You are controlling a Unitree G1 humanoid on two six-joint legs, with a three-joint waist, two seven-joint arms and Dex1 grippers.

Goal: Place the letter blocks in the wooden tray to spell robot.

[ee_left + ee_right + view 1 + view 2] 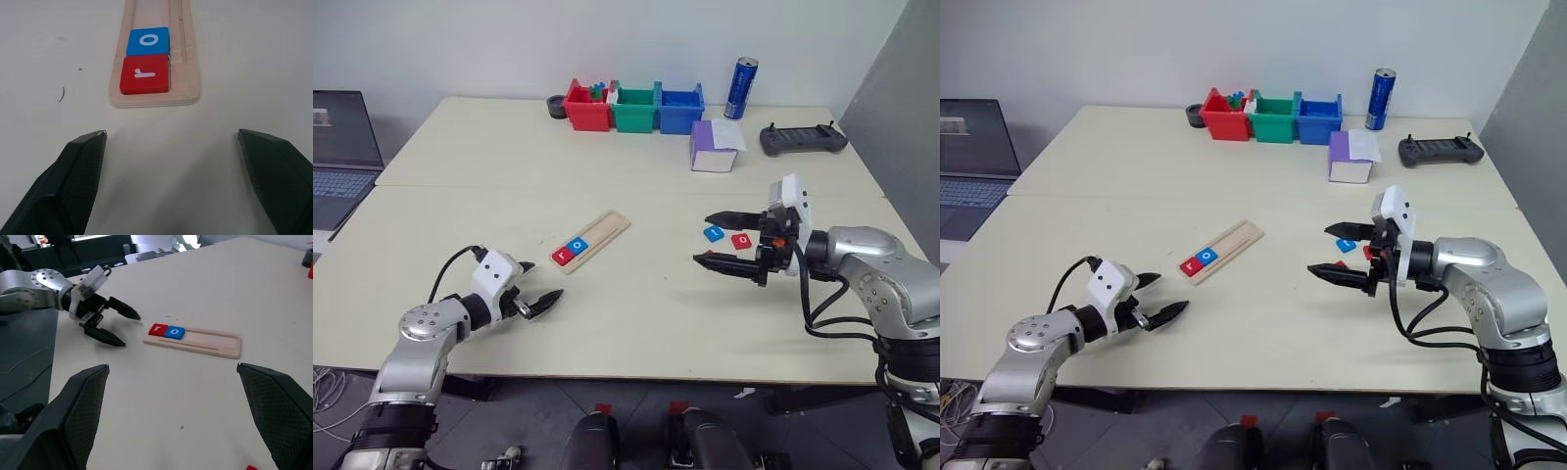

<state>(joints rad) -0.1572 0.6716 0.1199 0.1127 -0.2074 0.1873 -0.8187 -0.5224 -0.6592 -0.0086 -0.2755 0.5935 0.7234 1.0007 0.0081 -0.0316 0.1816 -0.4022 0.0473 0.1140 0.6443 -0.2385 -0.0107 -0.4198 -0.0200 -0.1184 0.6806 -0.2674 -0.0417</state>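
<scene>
Your wooden tray [594, 240] is a long pale strip with grooves, lying mid-table on a diagonal, near end pointing at the left gripper [530, 291]. Two flat square tiles sit at that end, touching: red "r" [145, 74] outermost, blue "o" [148, 41] next. Two more tiles, one blue [714, 233] and one red [741, 240], lie loose below the right gripper [719, 242]. Both grippers are spread wide, holding nothing.

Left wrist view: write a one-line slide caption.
Open left gripper faces the wooden tray, red r and blue o placed.
</scene>
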